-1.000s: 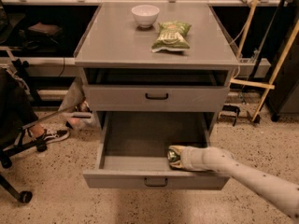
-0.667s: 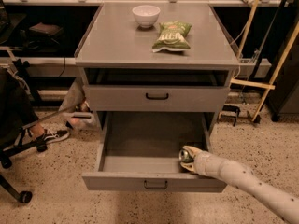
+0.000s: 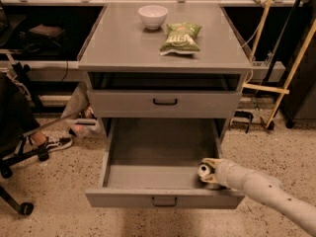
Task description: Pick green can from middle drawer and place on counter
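Note:
The middle drawer is pulled open, and its grey floor is bare. Above its front right corner the green can is held tilted with its silver end facing the camera. My gripper comes in from the lower right on a cream arm. It is shut on the green can, raised above the drawer floor just behind the front wall. Most of the can's body is hidden by the fingers. The counter is the flat grey top of the cabinet above.
A white bowl and a flat green-and-white snack bag rest on the counter. The closed drawer front is above the open drawer. A chair and a person's shoe are at the left; wooden poles lean at the right.
My gripper with the can has moved to the right along the drawer's front, from about right of centre to the front right corner, and the arm has drawn back.

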Controlling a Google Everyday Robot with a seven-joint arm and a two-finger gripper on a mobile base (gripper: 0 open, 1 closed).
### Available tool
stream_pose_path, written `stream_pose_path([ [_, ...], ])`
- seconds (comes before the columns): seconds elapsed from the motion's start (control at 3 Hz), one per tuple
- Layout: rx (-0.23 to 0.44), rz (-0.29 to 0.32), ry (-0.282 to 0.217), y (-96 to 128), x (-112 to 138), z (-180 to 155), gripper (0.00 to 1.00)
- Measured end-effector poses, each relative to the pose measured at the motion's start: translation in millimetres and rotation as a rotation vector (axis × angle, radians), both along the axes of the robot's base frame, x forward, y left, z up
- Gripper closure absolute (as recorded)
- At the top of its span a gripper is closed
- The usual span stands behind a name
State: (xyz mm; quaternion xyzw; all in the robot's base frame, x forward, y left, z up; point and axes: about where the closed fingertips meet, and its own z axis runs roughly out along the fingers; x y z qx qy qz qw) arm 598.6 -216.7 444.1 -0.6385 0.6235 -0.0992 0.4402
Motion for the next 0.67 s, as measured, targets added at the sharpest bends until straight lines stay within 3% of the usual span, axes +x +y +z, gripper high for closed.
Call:
stream_pose_path([
  [0.33,-0.036,-0.005,-0.052,-7.1,9.5,36.7,1.0],
  [0.67,-0.036,-0.005,-0.052,-7.1,9.4,36.6,1.0],
])
